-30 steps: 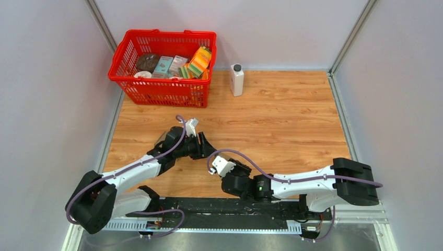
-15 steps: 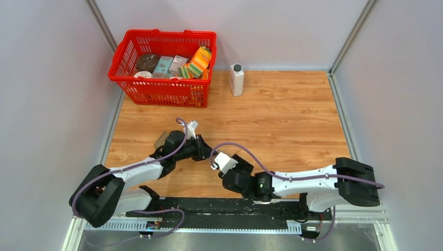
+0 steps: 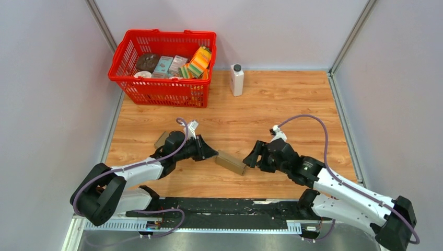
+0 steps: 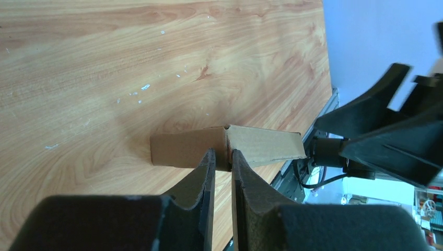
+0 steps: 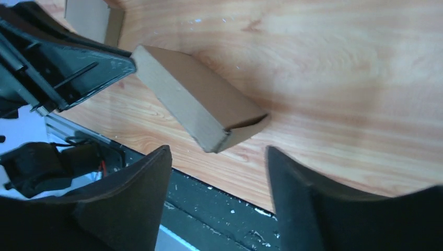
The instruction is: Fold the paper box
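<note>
The paper box [image 3: 231,162] is a flat brown cardboard carton lying slantwise near the table's front edge. My left gripper [image 3: 213,153] meets its left end. In the left wrist view the box [image 4: 224,146] has its near edge pinched between the almost closed jaws of that gripper [image 4: 223,157]. My right gripper [image 3: 252,157] stands open just right of the box, apart from it. The right wrist view shows the box [image 5: 198,102] ahead of the wide-spread gripper [image 5: 217,157], its end flap slightly ajar, with nothing between the fingers.
A red basket [image 3: 156,86] of groceries stands at the back left, with a white bottle [image 3: 236,79] to its right. A second cardboard piece [image 3: 161,139] lies behind the left arm. The black base rail [image 3: 230,206] runs along the near edge.
My right arm swung from in front of the left arm out to the right and opened its jaws, uncovering the box. The left gripper closed on the box's end.
</note>
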`<action>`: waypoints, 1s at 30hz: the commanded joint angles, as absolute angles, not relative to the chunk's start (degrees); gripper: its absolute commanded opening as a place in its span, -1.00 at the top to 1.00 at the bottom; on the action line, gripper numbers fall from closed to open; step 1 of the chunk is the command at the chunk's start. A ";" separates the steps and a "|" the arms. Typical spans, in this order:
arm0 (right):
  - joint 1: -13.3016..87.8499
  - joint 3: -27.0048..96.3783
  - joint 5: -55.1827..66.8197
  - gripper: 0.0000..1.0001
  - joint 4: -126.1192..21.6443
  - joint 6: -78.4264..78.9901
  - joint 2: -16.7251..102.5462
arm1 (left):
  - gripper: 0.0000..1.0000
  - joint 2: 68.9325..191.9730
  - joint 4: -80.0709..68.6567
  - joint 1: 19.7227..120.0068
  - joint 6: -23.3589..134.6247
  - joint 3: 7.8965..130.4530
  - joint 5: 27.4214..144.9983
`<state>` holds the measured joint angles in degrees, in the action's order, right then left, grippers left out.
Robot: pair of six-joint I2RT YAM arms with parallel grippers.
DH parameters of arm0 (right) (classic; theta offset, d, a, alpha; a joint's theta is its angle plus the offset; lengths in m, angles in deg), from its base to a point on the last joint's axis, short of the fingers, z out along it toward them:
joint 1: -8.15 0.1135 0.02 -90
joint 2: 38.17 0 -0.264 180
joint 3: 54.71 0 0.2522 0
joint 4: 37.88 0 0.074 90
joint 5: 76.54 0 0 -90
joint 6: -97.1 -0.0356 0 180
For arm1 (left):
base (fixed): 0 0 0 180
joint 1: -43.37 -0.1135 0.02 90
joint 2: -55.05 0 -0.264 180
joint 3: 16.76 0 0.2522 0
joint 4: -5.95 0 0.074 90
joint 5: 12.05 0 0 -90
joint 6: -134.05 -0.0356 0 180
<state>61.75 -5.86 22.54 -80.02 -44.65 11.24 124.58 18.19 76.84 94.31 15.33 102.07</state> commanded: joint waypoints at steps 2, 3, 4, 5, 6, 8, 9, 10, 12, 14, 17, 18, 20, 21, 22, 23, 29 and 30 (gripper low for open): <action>55.26 -13.26 5.56 -0.34 -69.76 -58.12 6.92 | 0.64 125.36 13.28 76.76 93.36 13.09 100.71; 55.00 -13.52 4.85 -0.33 -68.09 -58.21 6.92 | 0.64 125.45 13.28 76.68 93.36 13.09 100.80; 54.82 -13.87 4.06 -0.33 -67.56 -57.86 7.27 | 0.64 125.53 13.46 76.68 93.53 13.09 100.97; 54.56 -14.40 3.97 -0.33 -67.03 -57.77 7.44 | 0.64 125.45 13.46 76.76 93.45 13.00 100.98; 54.55 -14.75 3.79 -0.31 -66.41 -57.77 7.79 | 0.64 125.45 13.55 76.76 93.45 13.00 101.06; 53.86 -16.41 3.88 -0.25 -65.10 -57.59 8.76 | 0.64 125.36 13.55 76.76 93.36 12.83 100.98; 53.50 -17.12 3.44 -0.23 -62.65 -57.59 9.11 | 0.65 125.27 13.46 76.68 93.27 12.83 100.98; 53.15 -17.74 2.48 -0.20 -61.67 -57.59 10.25 | 0.65 125.27 13.55 76.76 93.27 12.91 100.98; 52.62 -18.88 2.03 -0.03 -59.65 -57.33 11.39 | 0.65 125.27 13.55 76.76 93.27 12.91 101.15; 52.27 -19.59 2.39 0.13 -58.94 -56.63 13.15 | 0.65 125.18 13.37 76.76 93.27 12.91 101.06; 52.00 -21.17 1.07 0.38 -57.27 -56.36 14.74 | 0.64 125.18 13.46 76.76 93.10 12.83 101.15; 52.00 -21.61 0.98 0.43 -56.83 -56.01 14.91 | 0.61 125.18 13.72 76.76 93.27 12.83 101.33; 51.83 -22.93 1.59 0.53 -56.83 -55.57 15.18 | 0.32 124.40 14.51 76.76 93.62 12.74 102.64; 51.74 -23.10 1.68 0.58 -56.74 -54.35 15.35 | 0.23 123.17 14.43 76.68 94.23 12.91 102.82; 51.65 -23.19 1.86 0.62 -56.83 -53.82 15.44 | 0.16 122.20 14.16 76.68 94.24 13.35 103.00; 51.57 -23.19 1.94 0.65 -57.00 -53.46 15.44 | 0.05 121.15 12.25 76.50 94.15 13.88 103.08; 50.60 -22.76 2.39 0.71 -57.79 -51.62 14.74 | -0.11 113.50 2.57 73.96 91.87 18.97 104.40; 50.51 -22.58 2.12 0.71 -57.88 -51.44 14.74 | -0.11 112.45 1.60 73.52 91.17 19.33 104.32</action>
